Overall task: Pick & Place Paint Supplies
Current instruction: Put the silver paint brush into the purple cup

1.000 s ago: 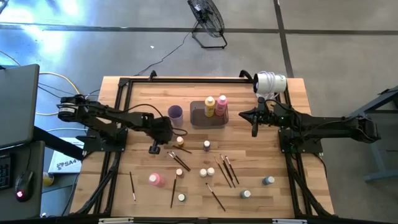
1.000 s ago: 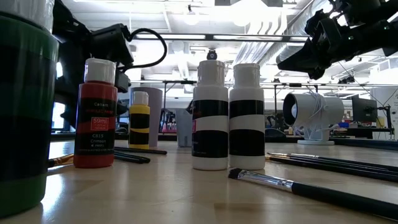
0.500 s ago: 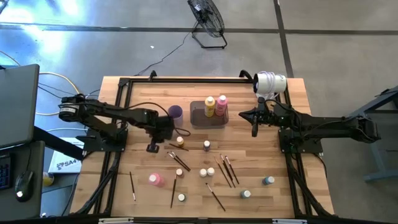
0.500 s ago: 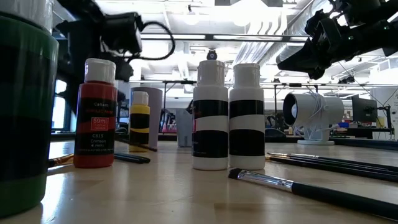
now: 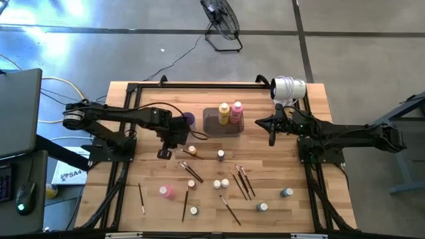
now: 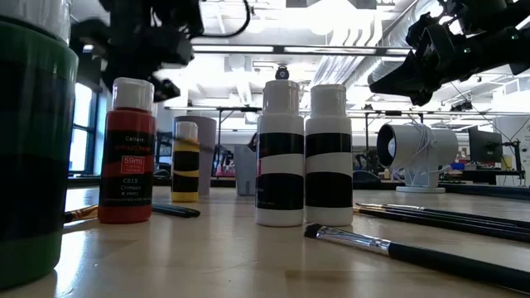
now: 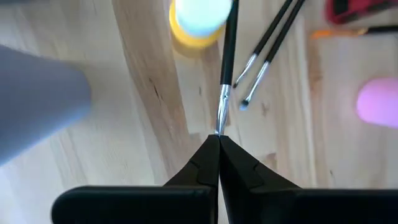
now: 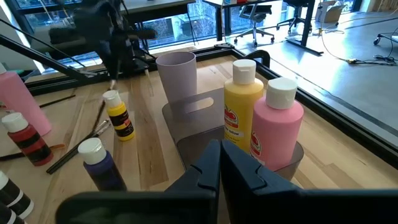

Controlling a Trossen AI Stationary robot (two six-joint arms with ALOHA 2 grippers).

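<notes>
Your left claw [image 7: 218, 138] is pinched shut on a brush [image 7: 227, 68] by its bristle end, handle pointing straight ahead, just beside the cup [image 5: 189, 119]; the tray [image 5: 211, 126] lies toward the right arm. Right claw [image 8: 220, 152] is shut, empty, pointing toward the tray.

- Note the wooden table [image 5: 133, 192]: a dark grey tray [image 5: 214, 124] and purple cup [image 5: 188, 119] sit near its far edge.
- Find small paint bottles [image 5: 220, 155] and paintbrushes [image 5: 242, 180] scattered toward its near edge.
- See the pink bottle [image 5: 167, 191] standing near its near-left corner.
</notes>
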